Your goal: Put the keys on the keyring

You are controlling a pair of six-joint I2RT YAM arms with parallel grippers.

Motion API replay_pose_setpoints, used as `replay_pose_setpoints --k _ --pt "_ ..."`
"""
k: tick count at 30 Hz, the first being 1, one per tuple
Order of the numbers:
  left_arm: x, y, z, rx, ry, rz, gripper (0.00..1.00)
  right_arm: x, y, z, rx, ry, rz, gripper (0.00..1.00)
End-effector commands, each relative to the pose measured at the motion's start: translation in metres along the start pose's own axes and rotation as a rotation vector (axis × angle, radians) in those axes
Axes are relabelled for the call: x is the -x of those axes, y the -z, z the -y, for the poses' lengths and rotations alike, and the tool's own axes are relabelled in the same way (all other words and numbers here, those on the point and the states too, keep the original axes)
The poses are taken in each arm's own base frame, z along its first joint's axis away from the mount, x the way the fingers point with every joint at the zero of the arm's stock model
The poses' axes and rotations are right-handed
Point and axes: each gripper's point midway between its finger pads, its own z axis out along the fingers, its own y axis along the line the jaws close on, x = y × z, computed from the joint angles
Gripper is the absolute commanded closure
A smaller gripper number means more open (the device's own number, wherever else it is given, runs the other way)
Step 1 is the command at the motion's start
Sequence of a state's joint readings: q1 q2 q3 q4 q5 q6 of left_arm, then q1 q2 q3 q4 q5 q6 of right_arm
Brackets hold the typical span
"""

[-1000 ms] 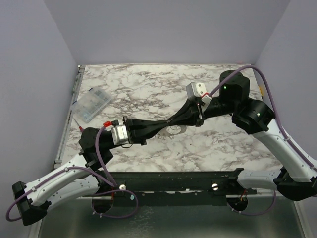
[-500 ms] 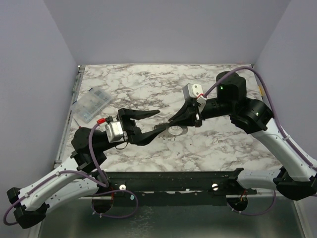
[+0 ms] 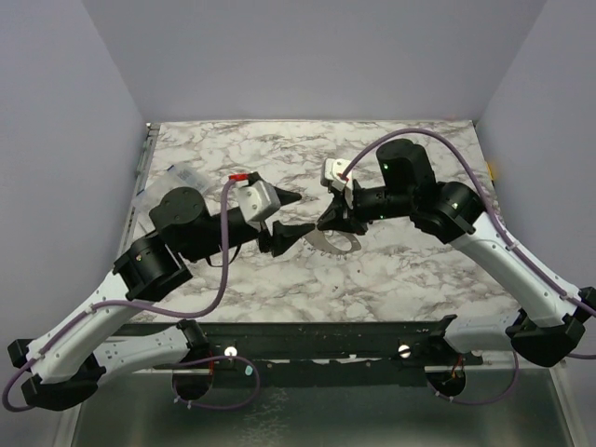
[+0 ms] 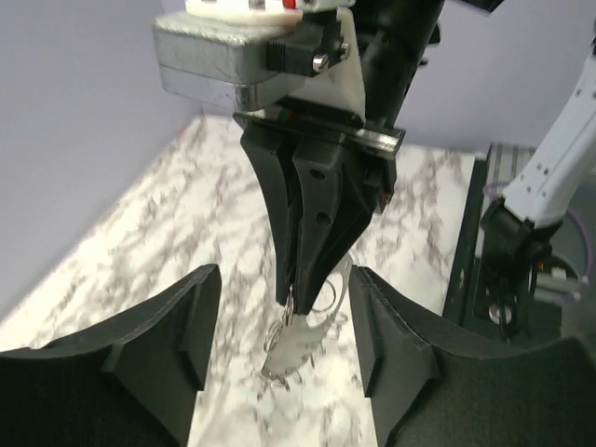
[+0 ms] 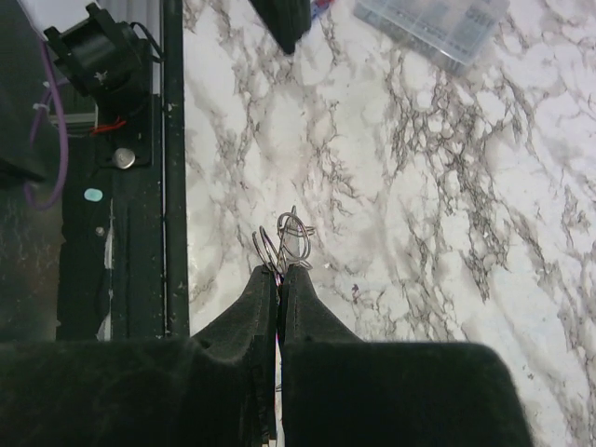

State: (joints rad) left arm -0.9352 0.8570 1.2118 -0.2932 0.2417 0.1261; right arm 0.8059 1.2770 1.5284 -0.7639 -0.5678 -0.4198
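Observation:
My right gripper [image 3: 328, 222] [image 5: 280, 271] is shut on the keyring [image 3: 333, 244], pinching its thin wire loops [image 5: 291, 239] at the fingertips. In the left wrist view the keyring [image 4: 300, 343] hangs as a silvery curved piece below those shut fingers, high over the marble. My left gripper [image 3: 291, 215] [image 4: 284, 277] is open, a finger on each side of the right gripper's tips and touching nothing. I cannot pick out the keys. A tiny dark speck [image 5: 355, 290] lies on the marble right of the right fingertips; what it is I cannot tell.
A clear plastic box [image 5: 428, 28] lies at the table's far left, partly behind my raised left arm. A black rail [image 3: 326, 340] runs along the near edge. Lilac walls close in the sides and the back.
My left gripper opened, let go and moved toward the back of the table while its arm rose. My right gripper shifted left, still holding the keyring.

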Motion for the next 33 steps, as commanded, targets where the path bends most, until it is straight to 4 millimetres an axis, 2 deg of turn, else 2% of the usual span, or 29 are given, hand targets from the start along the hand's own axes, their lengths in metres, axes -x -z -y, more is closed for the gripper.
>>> replay_pose_setpoints --k 1,11,22,26,33 --pt "-0.056 0.004 0.0 -0.022 0.006 -0.311 0.41 -0.01 0.0 -0.002 -0.01 -0.012 -0.03 1.0" --pt "-0.074 -0.018 0.012 -0.146 0.0 -0.403 0.57 -0.019 -0.002 -0.011 0.017 -0.024 -0.015 0.99" --pt "-0.091 -0.029 0.01 -0.16 -0.016 -0.43 0.67 -0.01 0.008 -0.02 0.026 0.003 0.034 0.99" --pt "-0.085 -0.034 0.012 -0.166 -0.014 -0.382 0.68 -0.01 0.009 -0.022 0.032 0.003 0.039 1.0" --pt "-0.084 -0.038 0.012 -0.166 -0.026 -0.351 0.77 -0.007 0.011 -0.025 0.042 0.006 0.053 0.99"
